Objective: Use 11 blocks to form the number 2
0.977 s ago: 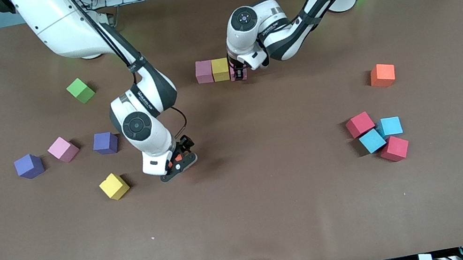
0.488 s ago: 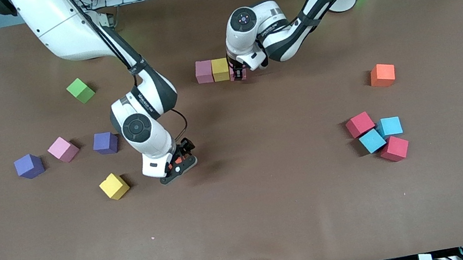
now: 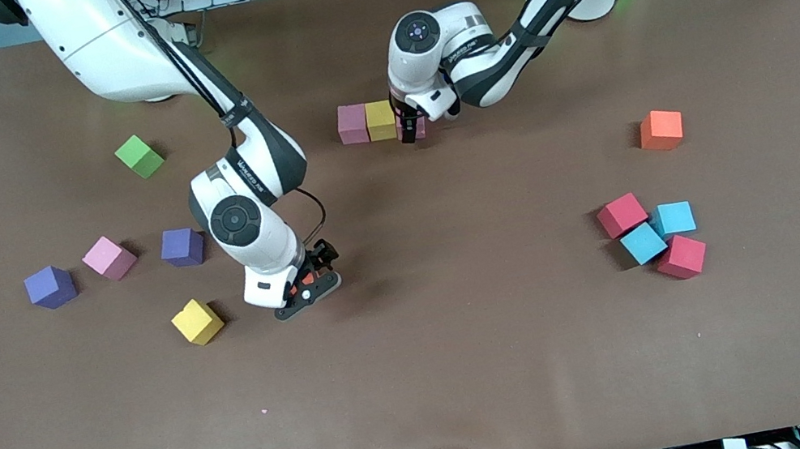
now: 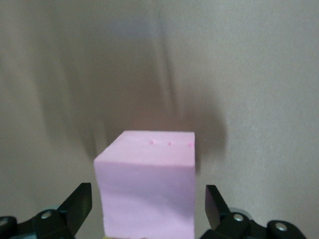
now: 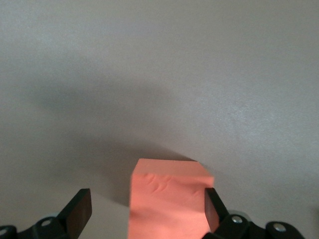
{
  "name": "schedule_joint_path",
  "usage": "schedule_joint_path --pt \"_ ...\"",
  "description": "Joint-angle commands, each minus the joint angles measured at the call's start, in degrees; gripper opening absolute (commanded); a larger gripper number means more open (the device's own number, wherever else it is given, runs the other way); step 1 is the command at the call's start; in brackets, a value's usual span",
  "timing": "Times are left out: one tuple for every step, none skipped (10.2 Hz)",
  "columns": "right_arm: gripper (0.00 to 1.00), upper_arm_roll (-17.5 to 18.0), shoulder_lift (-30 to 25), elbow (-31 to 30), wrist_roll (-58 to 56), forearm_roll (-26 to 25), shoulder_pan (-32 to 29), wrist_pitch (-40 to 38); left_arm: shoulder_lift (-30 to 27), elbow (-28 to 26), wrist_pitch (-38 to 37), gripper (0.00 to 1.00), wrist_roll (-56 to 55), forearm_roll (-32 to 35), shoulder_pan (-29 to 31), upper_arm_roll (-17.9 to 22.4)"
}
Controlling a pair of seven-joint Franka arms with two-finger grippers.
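Pink block [image 3: 352, 123], yellow block [image 3: 380, 120], pink block [image 4: 147, 183] touching in a row, other blocks [image 3: 652, 236] scattered, perhaps loose.

Lettering is printed in white along the dark band of the right arm [image 3: 257, 163] and along the dark part of the left arm [image 3: 468, 48], but on neither can a word be made out. No other text, label, number or sign can be read on anything shown.

green cube [image 3: 139, 156]: resting on table, well apart from right end effector [image 3: 311, 279], toward right arm's base
table [image 3: 428, 384]: brown
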Motion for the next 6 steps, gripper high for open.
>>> schedule_joint_path --pt "1.0 0.1 -0.9 0.7 0.9 -0.2 -0.8 -1.7 0.0 0.4 -1.5 1.0 -3.1 2.1 0.9 -2.9" --pt "1.0 0.1 -0.8 2.0 0.9 -0.3 -0.9 -3.6 -0.3 0.4 -2.9 1.0 -3.1 2.1 1.7 -3.9" --pt "1.0 0.1 -0.6 2.2 0.8 -0.7 -0.9 -4.5 -0.9 0.4 -4.2 1.0 -2.9 2.1 3.8 -6.2" --pt "1.0 0.1 -0.3 2.2 0.8 -1.0 -0.7 -4.5 -1.2 0.4 -4.9 1.0 -3.0 2.1 5.2 -7.6" --pt "1.0 0.1 0.0 2.2 0.5 -1.3 -0.7 -4.2 -1.5 0.4 -5.0 1.0 -2.8 2.1 6.6 -8.9" --pt "1.0 0.1 0.6 2.1 0.1 -1.4 -0.7 -3.9 -2.5 0.5 -5.7 1.0 -2.7 2.1 7.7 -10.0"
